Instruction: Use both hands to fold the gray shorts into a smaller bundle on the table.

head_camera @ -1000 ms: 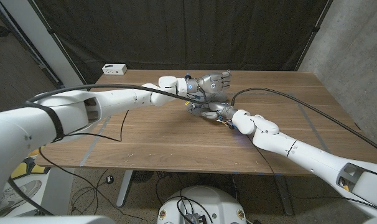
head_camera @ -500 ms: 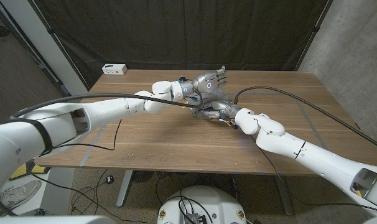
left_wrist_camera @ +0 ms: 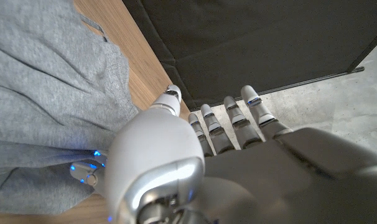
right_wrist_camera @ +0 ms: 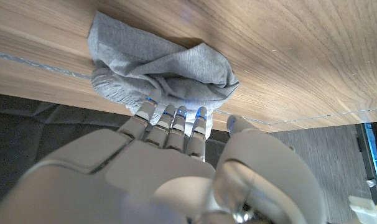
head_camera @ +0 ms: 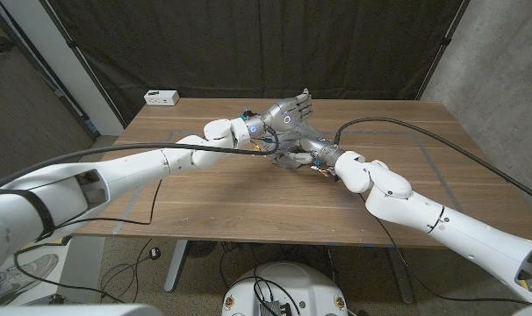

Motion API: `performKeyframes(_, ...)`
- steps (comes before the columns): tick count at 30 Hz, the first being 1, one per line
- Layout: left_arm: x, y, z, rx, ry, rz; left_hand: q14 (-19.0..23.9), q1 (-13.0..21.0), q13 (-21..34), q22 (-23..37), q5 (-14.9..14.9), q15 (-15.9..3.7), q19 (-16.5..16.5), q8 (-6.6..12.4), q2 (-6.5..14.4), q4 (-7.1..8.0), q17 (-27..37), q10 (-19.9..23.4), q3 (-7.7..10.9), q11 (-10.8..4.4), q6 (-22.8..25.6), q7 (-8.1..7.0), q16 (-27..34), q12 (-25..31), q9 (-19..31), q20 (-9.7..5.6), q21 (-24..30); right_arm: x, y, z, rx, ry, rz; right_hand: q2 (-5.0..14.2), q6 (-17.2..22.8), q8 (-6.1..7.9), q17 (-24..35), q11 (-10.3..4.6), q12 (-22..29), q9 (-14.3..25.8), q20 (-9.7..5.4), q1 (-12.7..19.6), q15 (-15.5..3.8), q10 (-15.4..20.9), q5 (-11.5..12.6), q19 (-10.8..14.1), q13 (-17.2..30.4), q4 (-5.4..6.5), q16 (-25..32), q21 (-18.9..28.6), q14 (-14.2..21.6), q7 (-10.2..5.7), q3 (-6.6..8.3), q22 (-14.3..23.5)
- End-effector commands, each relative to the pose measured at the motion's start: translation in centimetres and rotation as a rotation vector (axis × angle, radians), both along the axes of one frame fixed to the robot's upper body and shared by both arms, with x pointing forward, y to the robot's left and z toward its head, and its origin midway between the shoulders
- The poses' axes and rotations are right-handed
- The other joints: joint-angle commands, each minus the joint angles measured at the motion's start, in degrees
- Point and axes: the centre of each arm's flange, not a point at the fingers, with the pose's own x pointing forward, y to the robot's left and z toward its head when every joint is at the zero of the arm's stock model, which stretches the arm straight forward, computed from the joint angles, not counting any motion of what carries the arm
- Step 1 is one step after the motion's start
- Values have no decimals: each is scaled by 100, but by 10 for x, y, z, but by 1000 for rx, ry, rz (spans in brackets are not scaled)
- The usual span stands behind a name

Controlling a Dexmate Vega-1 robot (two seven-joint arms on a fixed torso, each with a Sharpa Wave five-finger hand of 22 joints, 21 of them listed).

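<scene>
At mid-table the gray shorts (right_wrist_camera: 160, 65) lie bunched — my right hand (head_camera: 312, 155) nearer, fingertips seemingly touching them; my left hand (head_camera: 286, 112) hovers above, fingers spread, empty.

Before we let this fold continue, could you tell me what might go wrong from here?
1. The right robot hand only has fingertips on the edge of the gray shorts; that bundle looks loosely crumpled and could spring open if the touch slips.
2. The left robot hand hovers open just above the right one; the two arms cross closely and could collide.
3. A black cable lies near the right arm and may snag.
</scene>
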Motion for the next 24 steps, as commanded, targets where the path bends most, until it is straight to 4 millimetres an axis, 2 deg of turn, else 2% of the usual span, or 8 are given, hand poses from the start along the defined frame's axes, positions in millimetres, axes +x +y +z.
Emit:
performKeyframes(1, -26, 29, 7, -182, 35, 2, 19, -92, -2, 15, -21, -796, 36, 60, -97, 21, 0, 36, -11, -41, 48, -13, 32, 55, -1, -21, 7, -25, -13, 0, 38, -21, -45, 3, 44, 23, 5, -1, 15, 3, 11, -71, -66, 41, -3, 70, 11, -1, 35, -20, 60, -6, 42, 21)
performKeyframes(10, -37, 56, 14, -421, 154, -27, 16, -348, -34, 11, -29, -779, 43, 67, -203, 118, -4, 40, -127, -28, 93, 6, 40, 69, -5, -14, -1, -22, -16, -2, 94, -20, -41, 2, 55, 24, -2, -13, 15, 2, 24, -79, -53, 56, -4, 91, 10, -10, 35, -34, 82, -3, 61, 21)
performKeyframes(24, -41, 100, 22, -774, 336, -115, 44, -493, -58, 9, -17, -742, 43, 81, -249, 157, -13, 85, -178, 9, 163, 61, 50, 93, -10, 15, -13, -17, -26, 7, 262, -35, 23, 12, 62, 21, -9, -9, 8, 1, 14, -68, -58, 60, -5, 113, 10, -47, 26, -61, 74, -2, 94, 22)
